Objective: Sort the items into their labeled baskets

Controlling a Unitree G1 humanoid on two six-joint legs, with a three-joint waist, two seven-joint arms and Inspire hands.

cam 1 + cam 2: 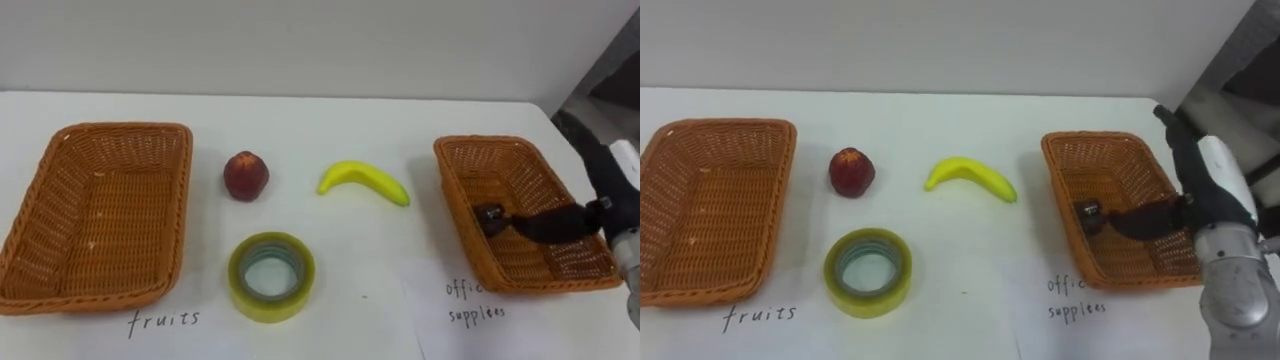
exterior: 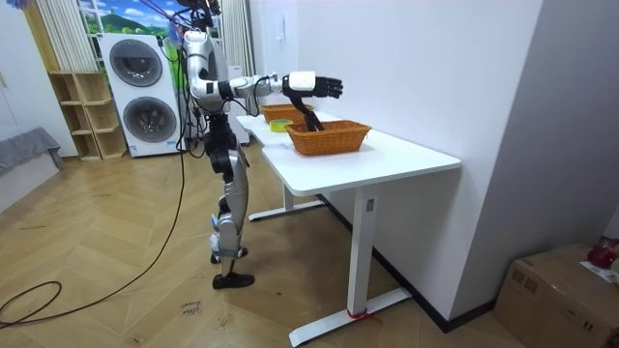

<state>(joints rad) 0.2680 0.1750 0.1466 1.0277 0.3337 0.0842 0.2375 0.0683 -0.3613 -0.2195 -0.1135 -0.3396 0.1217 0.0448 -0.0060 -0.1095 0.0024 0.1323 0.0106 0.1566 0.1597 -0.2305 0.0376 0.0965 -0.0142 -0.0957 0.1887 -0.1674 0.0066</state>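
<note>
While the robot stands at the tabletop (image 2: 387,159), its right hand (image 2: 314,85) hovers, fingers spread, over the office-supplies basket (image 1: 485,142) holding a dark item (image 1: 535,224); red fruit (image 1: 245,176), banana (image 1: 365,181) and tape roll (image 1: 271,277) lie outside.

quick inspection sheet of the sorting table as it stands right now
surface: white table, level, with a basket at each end
job's things: red fruit, banana and tape roll lie loose between the baskets; left basket holds nothing; right basket holds a dark object, too unclear to name
clutter: nothing seen
robot hands: right robot hand open, raised over the right basket's outer side, holding nothing
cables: nothing seen on the table
surroundings: stacked washing machines, wooden shelf, cardboard box by the wall
</note>
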